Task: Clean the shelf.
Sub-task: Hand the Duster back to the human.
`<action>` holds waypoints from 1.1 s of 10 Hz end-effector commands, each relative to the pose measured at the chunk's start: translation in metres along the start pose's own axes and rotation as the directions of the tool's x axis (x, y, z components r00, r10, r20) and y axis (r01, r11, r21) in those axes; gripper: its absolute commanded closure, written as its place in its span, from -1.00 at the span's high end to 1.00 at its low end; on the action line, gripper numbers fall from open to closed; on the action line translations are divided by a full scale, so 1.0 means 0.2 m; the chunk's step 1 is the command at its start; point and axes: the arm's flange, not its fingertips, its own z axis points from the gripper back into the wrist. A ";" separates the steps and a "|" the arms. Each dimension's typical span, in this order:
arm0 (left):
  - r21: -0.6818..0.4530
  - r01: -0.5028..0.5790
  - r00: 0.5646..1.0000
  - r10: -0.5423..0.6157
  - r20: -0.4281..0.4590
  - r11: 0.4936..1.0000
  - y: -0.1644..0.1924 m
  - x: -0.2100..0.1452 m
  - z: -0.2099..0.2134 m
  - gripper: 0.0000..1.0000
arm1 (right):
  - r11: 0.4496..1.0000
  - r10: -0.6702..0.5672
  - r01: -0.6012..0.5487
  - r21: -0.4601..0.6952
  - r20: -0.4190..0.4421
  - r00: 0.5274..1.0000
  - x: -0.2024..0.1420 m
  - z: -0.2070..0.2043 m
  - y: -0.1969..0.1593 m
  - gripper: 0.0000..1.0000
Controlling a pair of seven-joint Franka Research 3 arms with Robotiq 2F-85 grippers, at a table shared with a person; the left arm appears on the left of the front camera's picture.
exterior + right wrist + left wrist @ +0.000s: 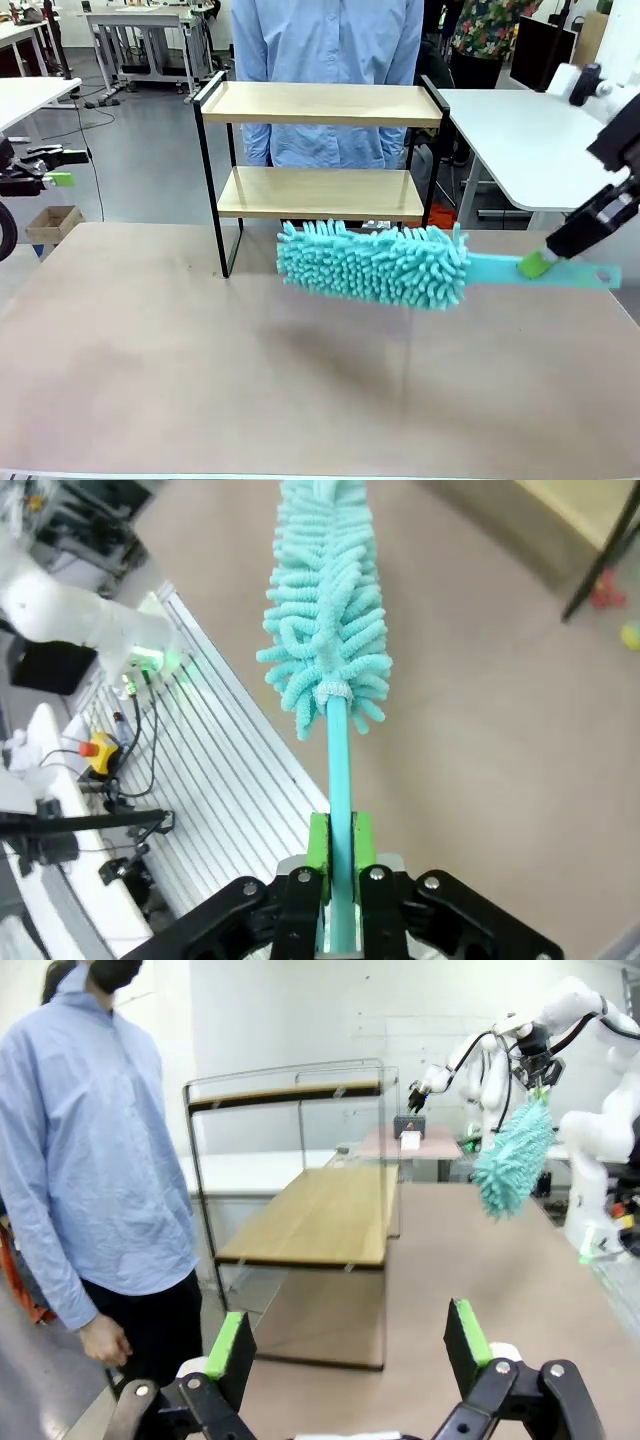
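From the front camera I saw the shelf (pixel 322 160) standing at the far edge of the table (pixel 150 370), its 2 light boards bare, with a person in a light blue shirt (pixel 330 60) right behind it. My right gripper (pixel 537 264) came in from the right and was clamped on the flat handle of a teal duster (pixel 375 262), which hung level above the table just in front of the lower board. I could not tell whether its fluffy head touched the shelf. My left gripper (pixel 52 180) sat off the table's left edge, well apart from everything.

In the left wrist view, the left gripper (pixel 350 1345) had its 2 green pads spread wide with nothing between them. The shelf (pixel 320 1215) stood ahead, seen from its end, the person (pixel 95 1170) to one side, and the duster (pixel 513 1157) hung from the other arm farther off.

In the right wrist view, the right gripper (pixel 338 852) had its fingers pressed tight on the duster's handle (pixel 340 770), the fluffy head (pixel 325 600) pointing away over the table.
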 end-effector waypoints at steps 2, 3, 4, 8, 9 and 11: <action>-0.035 -0.098 0.994 0.100 0.051 0.995 -0.39 0.20 -0.23 1.00 | 0.966 0.202 -0.218 0.142 0.121 0.972 0.10 0.01 -0.30 -0.75; -0.048 -0.177 0.983 0.179 0.044 0.983 -0.50 0.24 -0.29 1.00 | 0.952 0.258 -0.278 0.126 0.156 0.953 0.13 0.02 -0.35 -0.75; -0.052 -0.242 0.970 0.243 0.019 0.969 -0.61 0.24 -0.37 1.00 | 0.941 0.312 -0.329 0.085 0.168 0.935 0.15 0.03 -0.39 -0.75; -0.053 -0.278 0.961 0.278 -0.008 0.959 -0.73 0.19 -0.45 1.00 | 0.951 0.293 -0.303 0.063 0.130 0.947 0.13 0.03 -0.39 -0.75; -0.053 -0.278 0.961 0.278 -0.008 0.959 -0.73 0.19 -0.45 1.00 | 0.951 0.293 -0.303 0.063 0.130 0.947 0.13 0.03 -0.39 -0.75; -0.018 -0.284 0.958 0.282 -0.055 0.959 -0.76 0.20 -0.49 1.00 | 0.958 0.275 -0.282 0.050 0.110 0.955 0.14 0.03 -0.39 -0.75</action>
